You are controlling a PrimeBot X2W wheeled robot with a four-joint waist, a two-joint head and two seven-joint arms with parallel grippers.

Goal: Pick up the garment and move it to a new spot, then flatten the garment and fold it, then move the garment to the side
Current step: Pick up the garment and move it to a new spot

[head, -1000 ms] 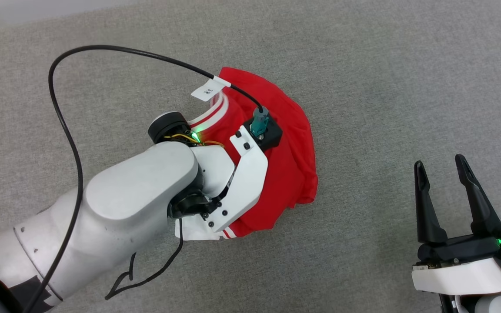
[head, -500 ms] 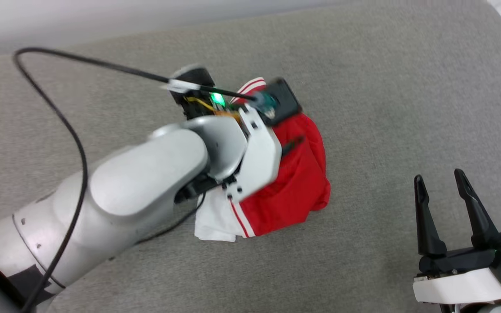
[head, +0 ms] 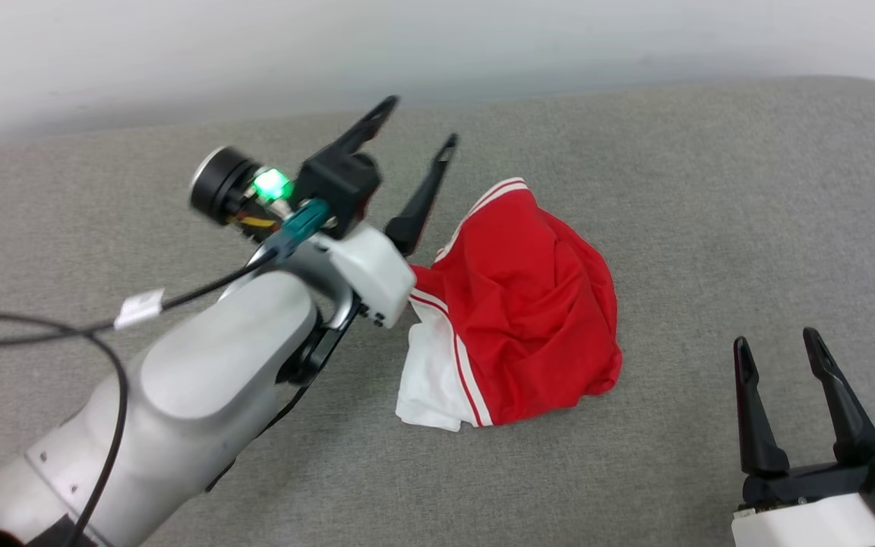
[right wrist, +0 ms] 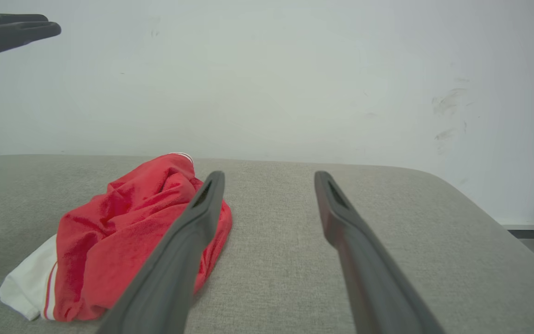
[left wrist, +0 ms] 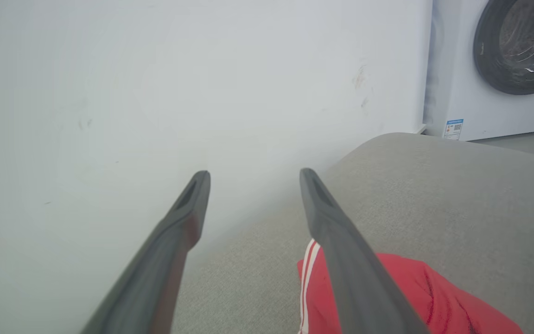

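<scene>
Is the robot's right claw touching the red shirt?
Apart. The head view shows a wide strip of bare grey surface between the open right gripper and the garment.

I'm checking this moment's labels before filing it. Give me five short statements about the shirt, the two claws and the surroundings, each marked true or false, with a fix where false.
1. The left claw is open and holds nothing. True.
2. The shirt lies flat and spread out. False: it is a crumpled heap on the grey cushion.
3. The right claw grips the shirt. False: it is open and apart from the shirt.
4. A white sleeve shows at the heap's near left edge in the head view. True.
5. A washer stands beyond the cushion in the left wrist view. True.
</scene>
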